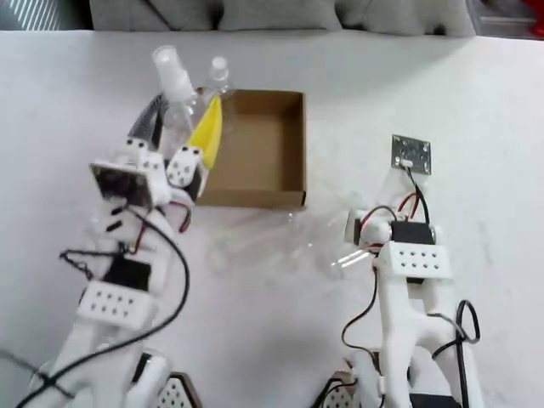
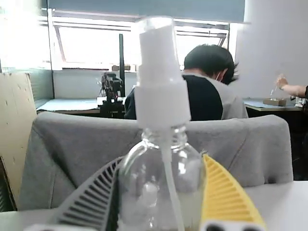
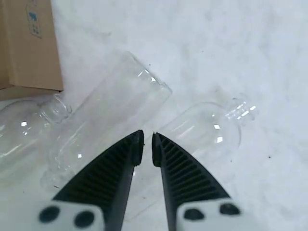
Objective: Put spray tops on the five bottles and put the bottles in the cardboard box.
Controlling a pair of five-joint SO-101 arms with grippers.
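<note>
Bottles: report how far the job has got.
Done: the bottle in the left hand wears a spray top; a second capped bottle sits at the far corner of the cardboard box, inside or beside I cannot tell. In hand: the left hand holds its bottle beside the box. Left: three bottles lie on the table under the shut right hand, visible necks bare.

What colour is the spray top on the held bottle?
White. The spray top on the bottle shows best in the left wrist view.
</note>
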